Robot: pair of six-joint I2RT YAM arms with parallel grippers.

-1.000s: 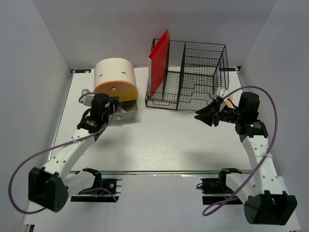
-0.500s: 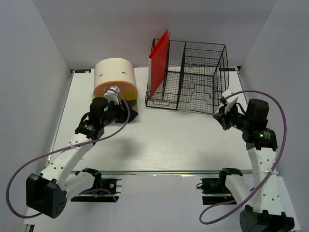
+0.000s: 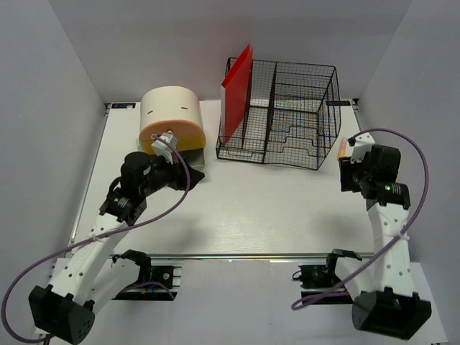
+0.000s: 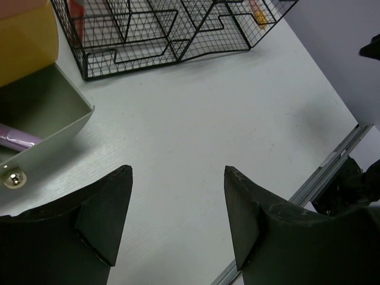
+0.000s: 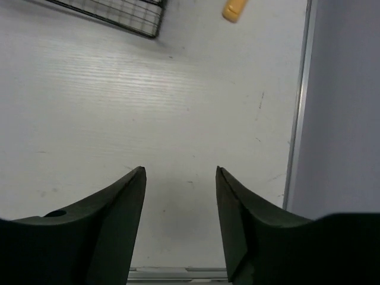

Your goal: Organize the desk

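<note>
The white desk (image 3: pixel 251 208) carries a cream-and-orange drawer box (image 3: pixel 171 118) at the back left and a black wire basket (image 3: pixel 284 115) at the back right. The box's grey drawer (image 4: pixel 41 113) stands pulled out, with a purple item (image 4: pixel 18 138) lying in it. My left gripper (image 4: pixel 178 172) hovers open and empty over bare desk just right of the drawer, seen from above as the left gripper (image 3: pixel 188 172). My right gripper (image 5: pixel 180 172) is open and empty near the desk's right edge, right gripper (image 3: pixel 345 172). A small orange item (image 5: pixel 234 9) lies beyond it.
A red flat sheet (image 3: pixel 237 90) stands upright in the basket's left end. The orange item (image 3: pixel 343 147) lies on the desk by the basket's right front corner. A metal rail (image 3: pixel 237 255) runs along the front edge, and grey walls close in on both sides.
The left gripper opened and drew back from the drawer toward the front. The right arm swung right, away from the basket's front, shut its jaws briefly and opened them again.
</note>
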